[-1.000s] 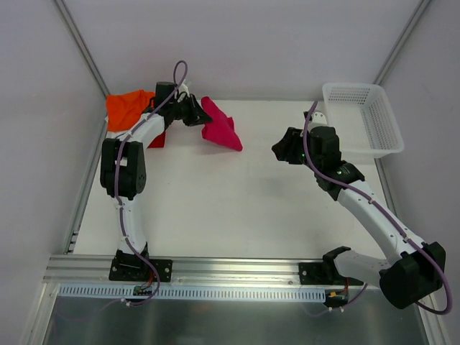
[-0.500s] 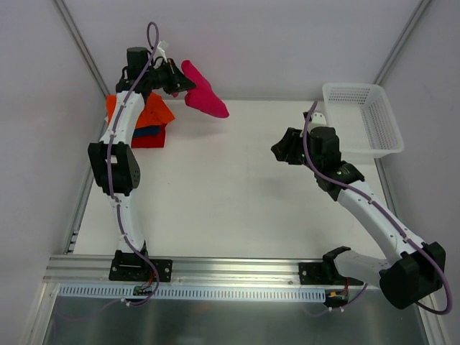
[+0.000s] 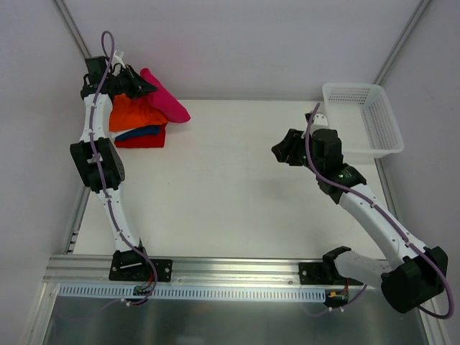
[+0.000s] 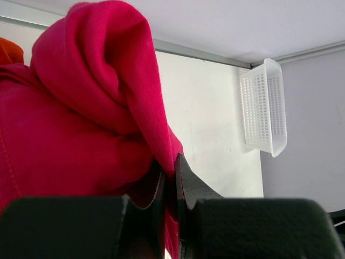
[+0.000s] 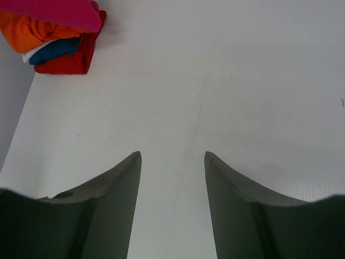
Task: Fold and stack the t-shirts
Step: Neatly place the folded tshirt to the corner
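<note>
Left gripper (image 3: 138,83) clenches the pink shirt (image 3: 167,101) over the stack (image 3: 138,128) — right gripper (image 3: 279,149), jaws spread and empty, hangs well right of it.

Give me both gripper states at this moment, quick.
Left gripper: closed on the pink t-shirt.
Right gripper: open, holding nothing.
</note>
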